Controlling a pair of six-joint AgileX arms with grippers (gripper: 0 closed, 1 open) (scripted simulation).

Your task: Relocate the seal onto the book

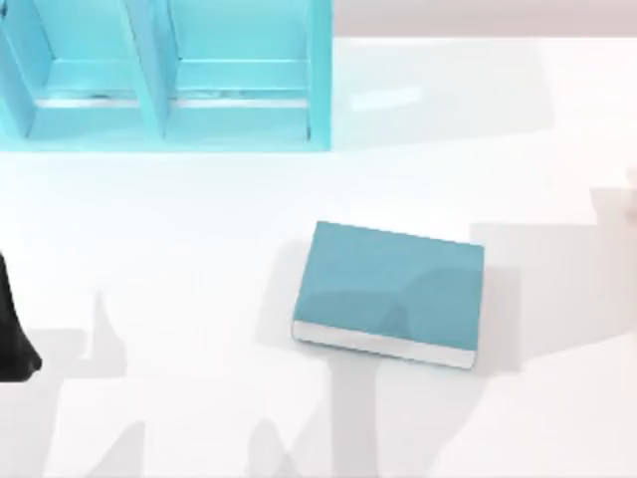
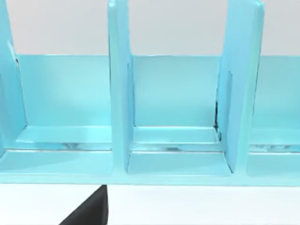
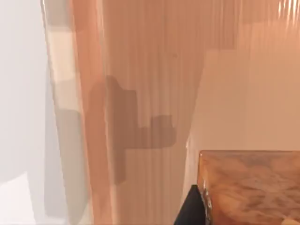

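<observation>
Overhead and wrist views of a white bench [image 1: 199, 209] worked by two AgileX arms.

Book [image 1: 390, 292]: lies flat just right of the bench's middle, teal-blue cover up, white-grey page edge facing 6 o'clock. It is turned slightly, so that its long edges slope down toward 3 o'clock. Grey shadows cross the cover and the bench around it.

Shelf unit [image 1: 164, 75]: teal, compartmented, standing at 11 o'clock, well apart from the book. Its upright dividers and compartment floors face the left wrist camera.

Left arm [image 1: 12, 334]: a dark part of it shows at the 9 o'clock edge of the bench, well apart from the book. A dark wedge of the left claw [image 2: 89, 213] shows in the left wrist view, in front of the shelf unit and over the white bench. How wide this claw stands, and whether it has hold of anything, cannot be told.

Seal [image 3: 248, 187]: a marbled orange-amber face of it shows very close in the right wrist view. Amber-tinted surfaces and a stepped shadow lie behind it. Its place on the bench cannot be told.

Right claw [image 3: 192, 211]: a dark part of it shows just beside the amber face of the seal, touching or nearly so. Its opening, and whether it grips the seal, cannot be told.
</observation>
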